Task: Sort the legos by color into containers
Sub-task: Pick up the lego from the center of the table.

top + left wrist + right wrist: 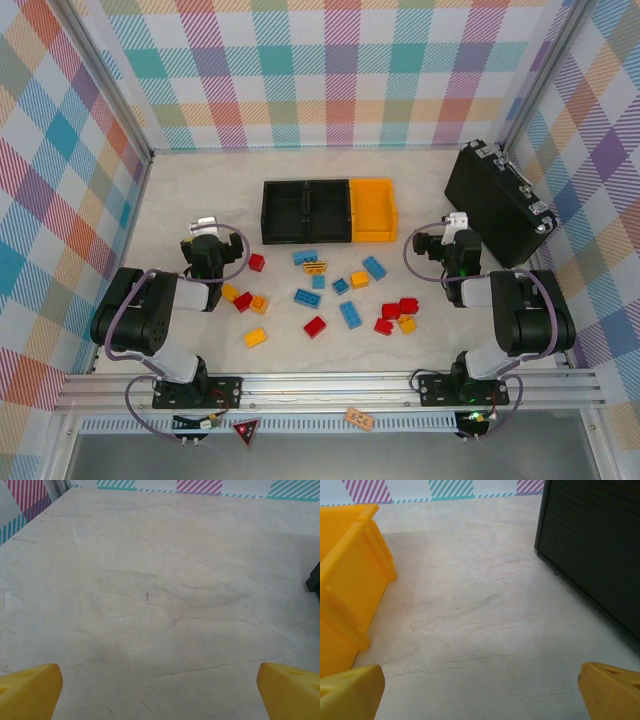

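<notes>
Left gripper: jaws spread wide with nothing between them; its yellow fingertips sat at the two near corners of the left wrist view, over bare table.
Left gripper place: left of the brick scatter, just near and left of the black bins, pointing toward the far wall.
Right gripper: also fully spread and holding nothing, with bare marble-patterned surface between its tips.
Right gripper place: in the gap between the yellow-orange bin on its left and the black case on its right.
Containers: three bins joined in a row at the far middle of the table, two black bins on the left and the yellow-orange one at the right end; no bricks could be seen inside them.
Legos: all loose on the table, near of the bins and between the two arms.
Blue bricks: mostly in the middle of the scatter.
Red bricks: a small group at the right, one near the centre, two more at the left.
Yellow-orange bricks: spread among the others, one touching the red group at the right.
Pale-orange tag: on the near rail, off the table surface.
</notes>
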Motion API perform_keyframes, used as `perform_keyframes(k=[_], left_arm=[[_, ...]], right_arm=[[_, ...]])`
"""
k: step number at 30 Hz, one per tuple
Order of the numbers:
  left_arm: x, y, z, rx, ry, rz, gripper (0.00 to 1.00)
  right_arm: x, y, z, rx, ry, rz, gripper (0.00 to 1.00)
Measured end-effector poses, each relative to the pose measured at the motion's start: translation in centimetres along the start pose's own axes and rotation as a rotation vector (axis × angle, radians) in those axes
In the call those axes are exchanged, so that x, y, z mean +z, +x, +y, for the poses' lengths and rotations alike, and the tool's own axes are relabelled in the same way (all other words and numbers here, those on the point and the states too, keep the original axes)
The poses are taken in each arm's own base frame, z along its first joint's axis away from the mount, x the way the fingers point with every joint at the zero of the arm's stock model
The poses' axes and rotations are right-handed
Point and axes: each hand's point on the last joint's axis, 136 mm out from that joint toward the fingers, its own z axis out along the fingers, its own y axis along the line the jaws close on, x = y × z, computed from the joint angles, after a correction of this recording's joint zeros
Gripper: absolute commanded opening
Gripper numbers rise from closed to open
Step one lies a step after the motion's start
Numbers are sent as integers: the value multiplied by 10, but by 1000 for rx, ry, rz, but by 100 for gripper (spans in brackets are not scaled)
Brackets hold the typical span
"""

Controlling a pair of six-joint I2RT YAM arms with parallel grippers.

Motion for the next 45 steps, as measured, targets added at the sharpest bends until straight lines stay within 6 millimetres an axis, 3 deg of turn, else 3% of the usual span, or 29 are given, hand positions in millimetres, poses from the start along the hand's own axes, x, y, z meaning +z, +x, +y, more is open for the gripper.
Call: perform_keyframes(k=[41, 45], left_arm=[[0, 2, -4, 8, 20, 18, 100], [1, -13, -9, 24, 32, 53, 100]], right_arm=[[1, 0, 0, 1, 1, 22, 99], [-4, -20, 1, 1, 0, 23, 99]])
